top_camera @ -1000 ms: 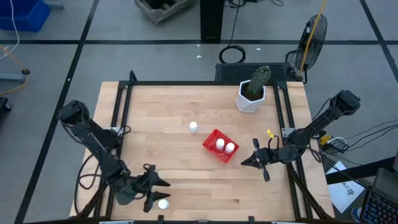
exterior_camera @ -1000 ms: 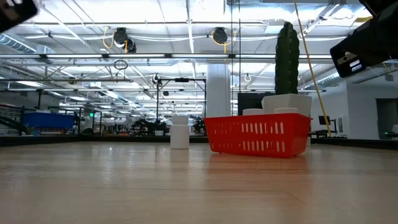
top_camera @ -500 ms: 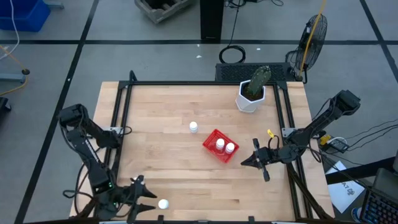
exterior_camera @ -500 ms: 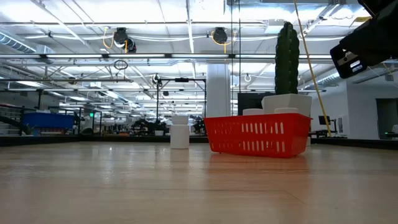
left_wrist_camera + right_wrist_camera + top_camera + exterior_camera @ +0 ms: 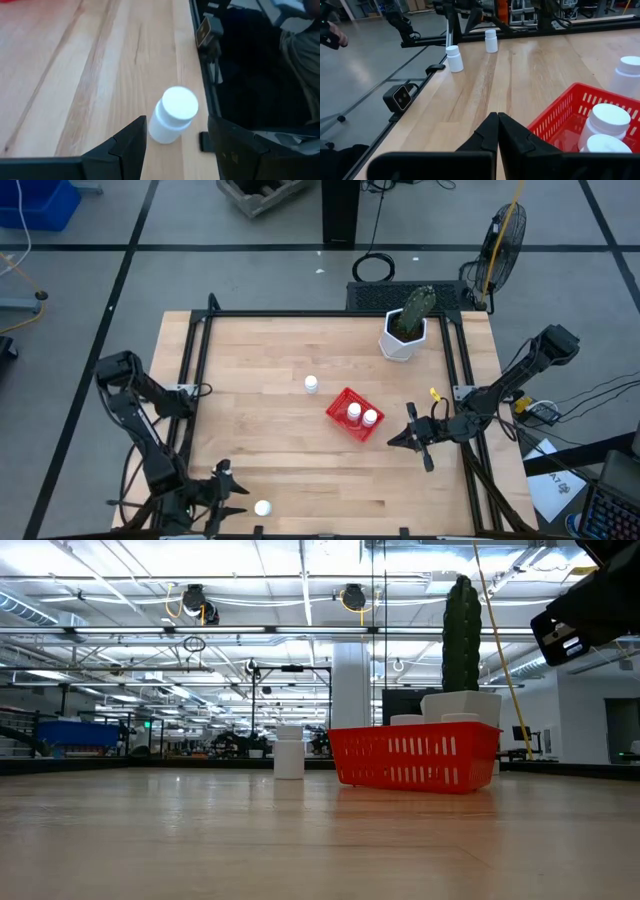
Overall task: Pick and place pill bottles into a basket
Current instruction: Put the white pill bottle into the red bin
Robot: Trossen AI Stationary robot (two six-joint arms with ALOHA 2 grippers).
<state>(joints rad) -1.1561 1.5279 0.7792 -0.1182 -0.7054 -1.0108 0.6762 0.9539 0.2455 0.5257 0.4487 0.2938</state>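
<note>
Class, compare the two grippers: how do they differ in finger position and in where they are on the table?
The left gripper is open; the right gripper is shut. The left sits at the table's near edge facing a lone pill bottle; the right sits beside the red basket. Both hold nothing.

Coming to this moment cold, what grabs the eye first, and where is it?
The red basket sits mid-table with two pill bottles inside, and one bottle stands just outside it. The left end effector, open, hangs at the near edge beside a lone bottle. At the far right corner stands a white pot with a green plant.
</note>
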